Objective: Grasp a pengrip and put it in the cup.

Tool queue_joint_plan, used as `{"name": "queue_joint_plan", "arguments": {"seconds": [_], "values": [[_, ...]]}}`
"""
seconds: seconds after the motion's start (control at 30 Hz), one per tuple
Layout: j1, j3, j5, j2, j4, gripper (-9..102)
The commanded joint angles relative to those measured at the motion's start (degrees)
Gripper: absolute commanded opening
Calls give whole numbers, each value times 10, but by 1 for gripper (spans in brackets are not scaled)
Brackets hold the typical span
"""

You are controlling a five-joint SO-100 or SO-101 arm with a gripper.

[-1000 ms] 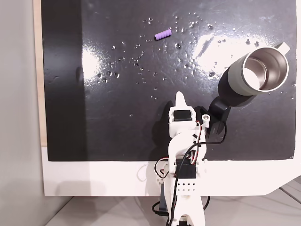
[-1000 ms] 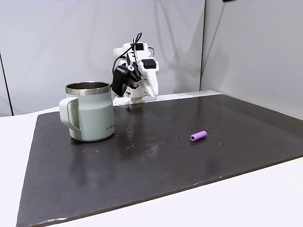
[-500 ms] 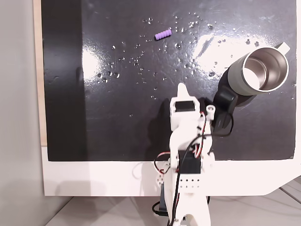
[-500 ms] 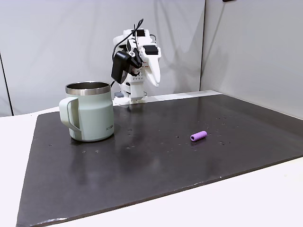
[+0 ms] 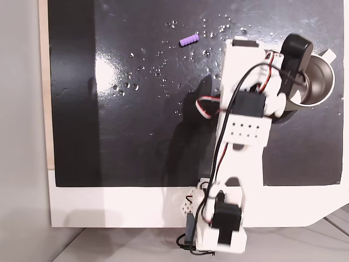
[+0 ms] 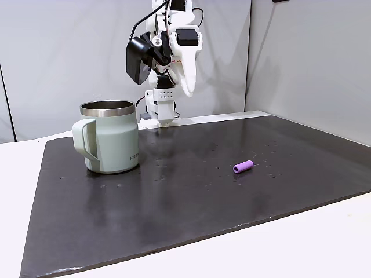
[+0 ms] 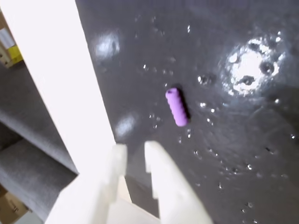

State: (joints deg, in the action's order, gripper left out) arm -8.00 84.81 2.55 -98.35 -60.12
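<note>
Fingers (image 7: 135, 149) at the bottom of the wrist view, white, almost together with just a thin dark gap between the tips, holding nothing. Up in the air, not touching the tabletop (image 7: 233, 163).

Just past the tips, a little up and to the right in that view: pengrip (image 7: 176, 107), light purple, lying flat on the black tabletop. Long way nearly up and down there, top end leaning a bit to the left. No touching between it and the fingers.

Small shiny drops and bright light spots all around it. Bare black room on every side of it. White strip along the tabletop's edge to the left in the wrist view, not far from the pengrip.

From the side fixed view, front to back: white front edge, then wide bare black tabletop (image 6: 174, 197), then the pengrip (image 6: 243, 167) lying on its side, long way mostly left to right, well apart from everything. Farther back and to the left, cup (image 6: 113, 142), standing up, grey-green outside, steel rim, handle toward the left. Last, at the back edge, the white arm (image 6: 174, 46), raised high over the cup's right side.

From the top fixed view: pengrip (image 5: 189, 40) near the top edge, long way nearly left to right, right end a bit higher. Cup (image 5: 327, 90) far to the right, partly under the arm. Lots of open black room on the left side.
</note>
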Motion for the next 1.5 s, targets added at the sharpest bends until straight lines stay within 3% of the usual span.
{"name": "queue_joint_plan", "arguments": {"seconds": [0.0, 0.17, 0.33, 0.63, 0.93, 1.13, 1.33, 1.47], "values": [[-11, -133, -5, 69, -48, 0], [-14, -279, -44, 190, -137, 0], [-8, -627, -80, 423, -350, 0], [8, -655, -73, 471, -335, 0], [18, -776, -69, 596, -316, 2], [58, -889, -52, 672, -316, 12], [101, -896, -11, 688, -324, 24], [115, -896, 22, 703, -330, 26]]}}
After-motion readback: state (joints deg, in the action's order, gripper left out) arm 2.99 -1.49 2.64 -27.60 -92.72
